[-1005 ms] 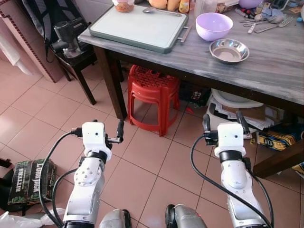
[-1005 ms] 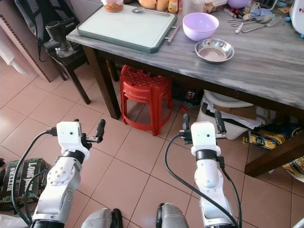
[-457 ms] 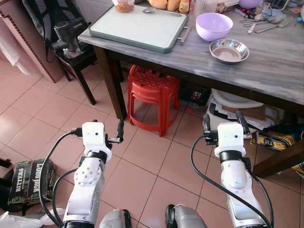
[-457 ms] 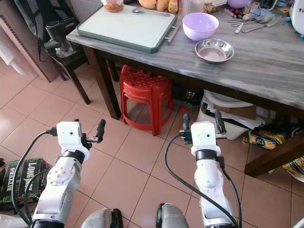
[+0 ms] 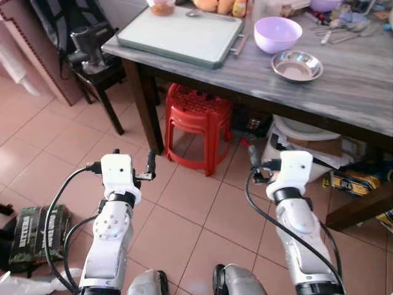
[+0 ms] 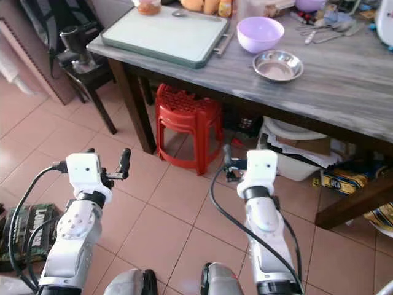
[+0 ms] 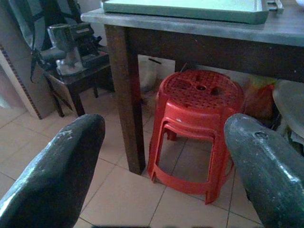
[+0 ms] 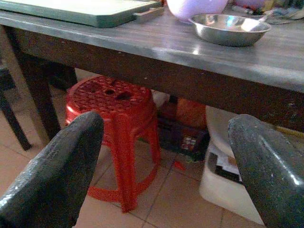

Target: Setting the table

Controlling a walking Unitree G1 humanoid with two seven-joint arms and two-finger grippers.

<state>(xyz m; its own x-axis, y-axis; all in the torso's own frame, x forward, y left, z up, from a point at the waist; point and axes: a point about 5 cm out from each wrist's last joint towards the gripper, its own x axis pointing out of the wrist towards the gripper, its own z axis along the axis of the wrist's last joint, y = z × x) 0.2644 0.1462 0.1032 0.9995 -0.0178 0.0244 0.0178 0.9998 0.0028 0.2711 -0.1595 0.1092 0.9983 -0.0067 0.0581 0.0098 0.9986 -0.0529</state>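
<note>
Grey table (image 5: pixel 344 92), tray (image 5: pixel 178 34) long axis along its edge, left claw (image 7: pixel 161 156) and right claw (image 8: pixel 164 156) agape.

Change from earlier frames: right gripper (image 5: pixel 265 171) has swung toward 10 o'clock, wrist rolled, nearer the red stool (image 5: pixel 199 117); left gripper (image 5: pixel 132 165) has edged slightly toward 11 o'clock; camera view marginally shifted

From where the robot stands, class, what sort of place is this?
Probably a home kitchen or dining area: a grey wooden table bears a purple bowl, a steel bowl and a tray, with a red plastic stool beneath on a tiled floor.
</note>
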